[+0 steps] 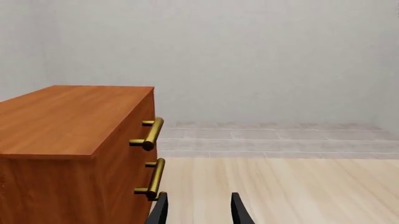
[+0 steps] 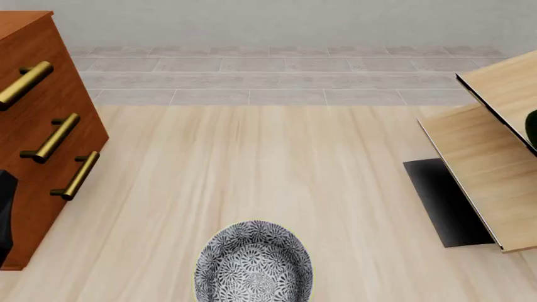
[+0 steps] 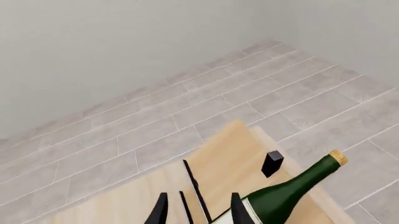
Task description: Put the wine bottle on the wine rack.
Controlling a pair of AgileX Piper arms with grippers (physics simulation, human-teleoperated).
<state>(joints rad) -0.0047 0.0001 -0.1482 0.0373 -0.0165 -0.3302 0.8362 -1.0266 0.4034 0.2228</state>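
Note:
The wine bottle is dark green with a tan cork and a white label. It lies slanted on the light tan wine rack, cork pointing away. My right gripper is open. The bottle's lower body sits just beyond one fingertip, and no grip shows. In the front view the wine rack stands at the right edge, with a sliver of the green bottle showing. My left gripper is open and empty, high above the table beside the cabinet.
A reddish-brown drawer cabinet with brass handles stands at the left. A patterned grey bowl sits at the table's near edge. The rack's black base lies on the table. Grey floor tiles lie beyond the table.

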